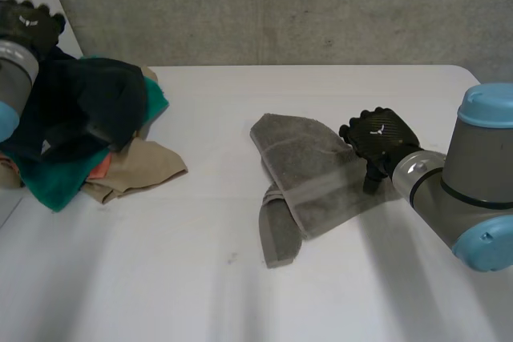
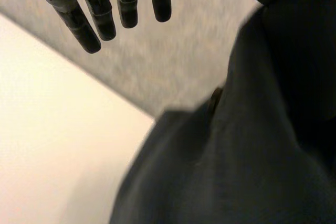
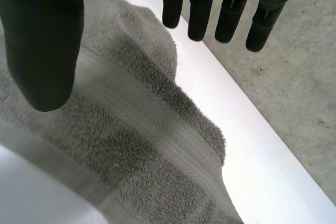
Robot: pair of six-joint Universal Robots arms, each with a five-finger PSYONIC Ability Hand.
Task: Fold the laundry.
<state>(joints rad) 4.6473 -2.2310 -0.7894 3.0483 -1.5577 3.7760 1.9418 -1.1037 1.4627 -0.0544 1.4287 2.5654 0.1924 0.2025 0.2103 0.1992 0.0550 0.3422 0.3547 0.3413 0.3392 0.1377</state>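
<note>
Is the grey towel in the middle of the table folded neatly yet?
Folded over roughly, not neatly: the grey towel lies in uneven overlapping layers, with one flap sticking out crookedly.

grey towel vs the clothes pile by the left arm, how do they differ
The grey towel is a single piece, lying low and loosely folded mid-table; the clothes pile is several garments heaped high. The towel is one colour; the pile mixes dark, teal, tan and orange. Both sit on the white table, neither neatly folded.
</note>
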